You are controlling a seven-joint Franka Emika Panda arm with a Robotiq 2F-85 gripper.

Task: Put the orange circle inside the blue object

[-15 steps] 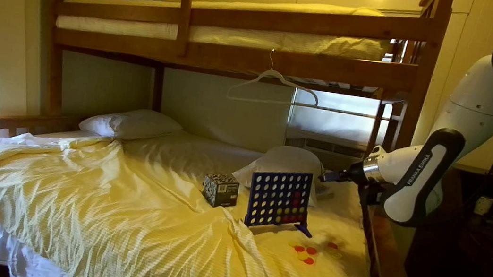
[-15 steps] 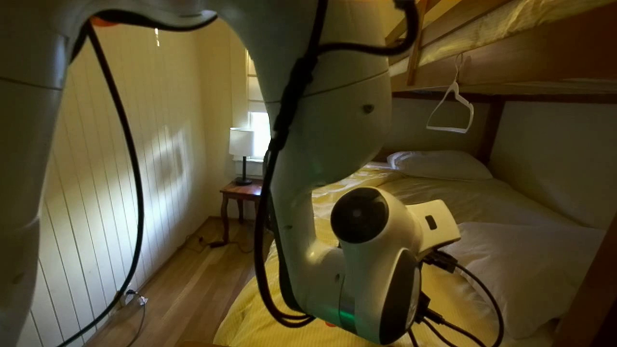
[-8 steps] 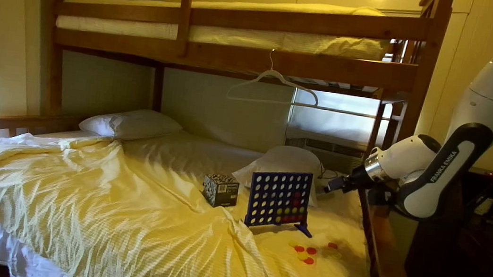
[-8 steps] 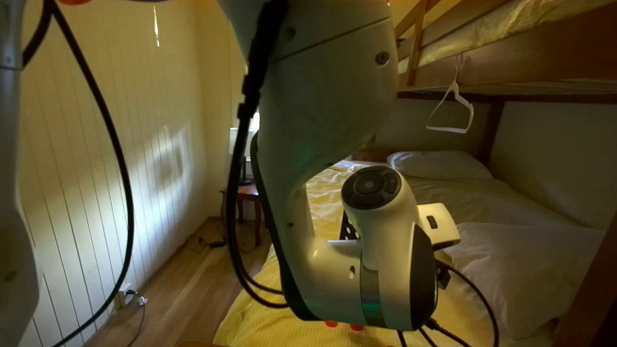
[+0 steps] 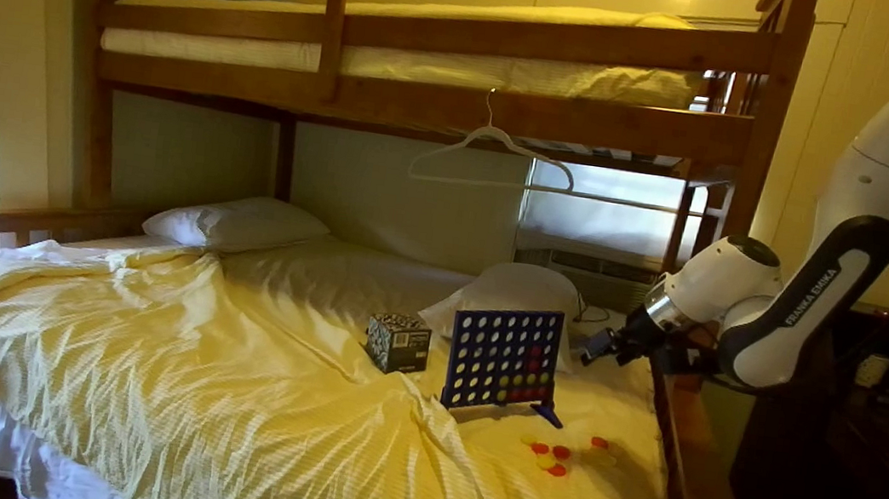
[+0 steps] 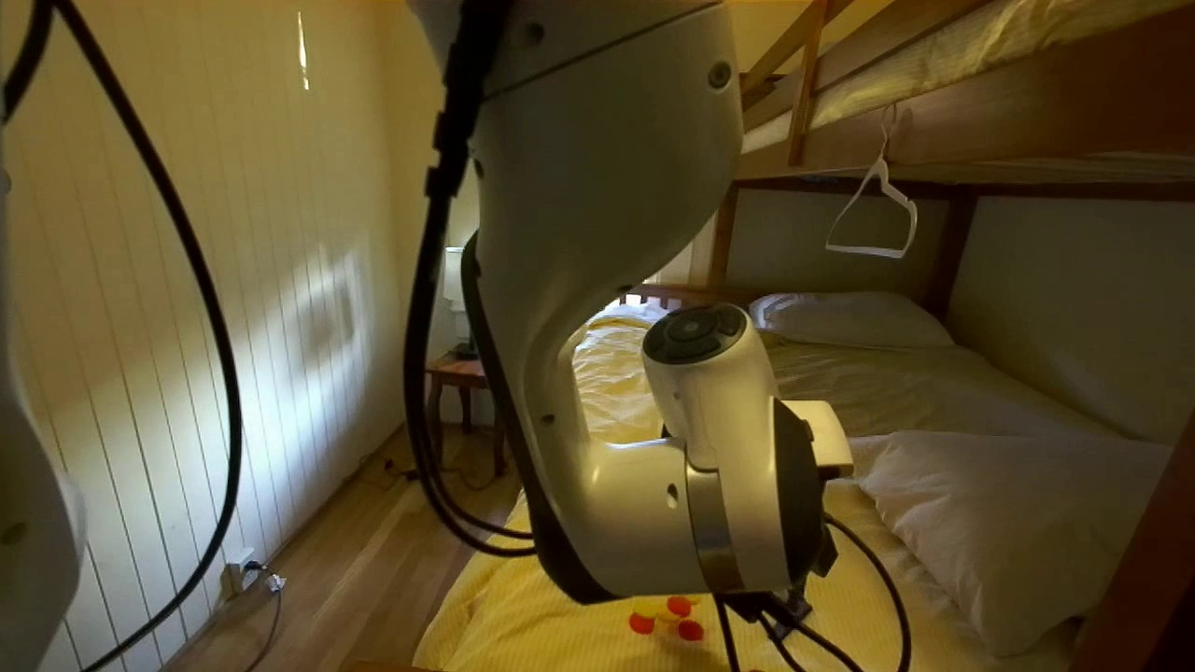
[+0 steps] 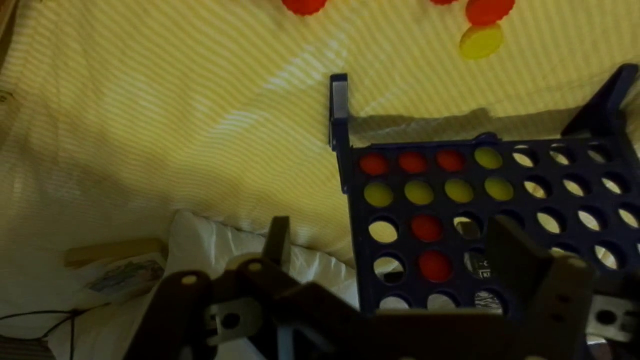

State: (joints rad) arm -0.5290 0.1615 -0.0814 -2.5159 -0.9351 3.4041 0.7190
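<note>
Hovering near the upright dark-blue Connect Four grid (image 7: 481,206), fingers (image 7: 279,240) parted and empty, the Robotiq gripper (image 7: 387,222) could topple it by brushing past en route to red-orange discs (image 5: 560,452) on the yellow bedspread (image 5: 284,426).

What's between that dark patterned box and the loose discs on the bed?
In an exterior view, the upright blue grid stands between the patterned box and the loose discs.

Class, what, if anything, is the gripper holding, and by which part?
Nothing is held: the wrist view shows the gripper open, its jaws apart with nothing gripped between them.
</note>
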